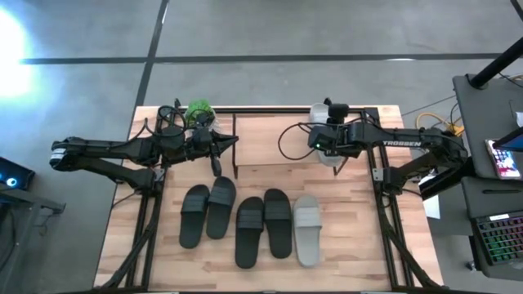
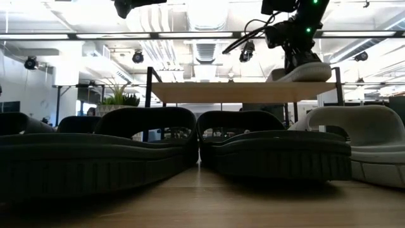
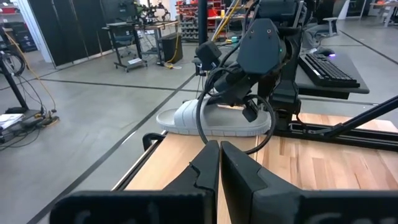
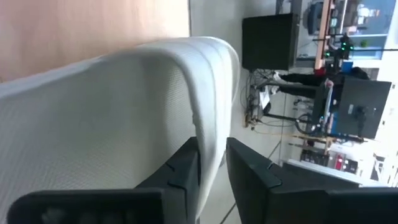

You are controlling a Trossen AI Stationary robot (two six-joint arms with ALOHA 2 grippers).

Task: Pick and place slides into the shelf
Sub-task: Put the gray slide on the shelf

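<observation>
Grey slide on shelf — right pincer clamping strap.

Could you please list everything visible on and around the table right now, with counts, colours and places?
Black slides: four, in a row on the tabletop.
Grey slide on table: one, right end of the row.
Grey slide on shelf: one, held by its strap.
Shelf: one, light wood top, black frame, at the table's far edge.
Plant: one, green, beside the shelf.
Left gripper: shut, empty, over the shelf's left end.
Right gripper: clamped on the shelf slide's strap.
</observation>
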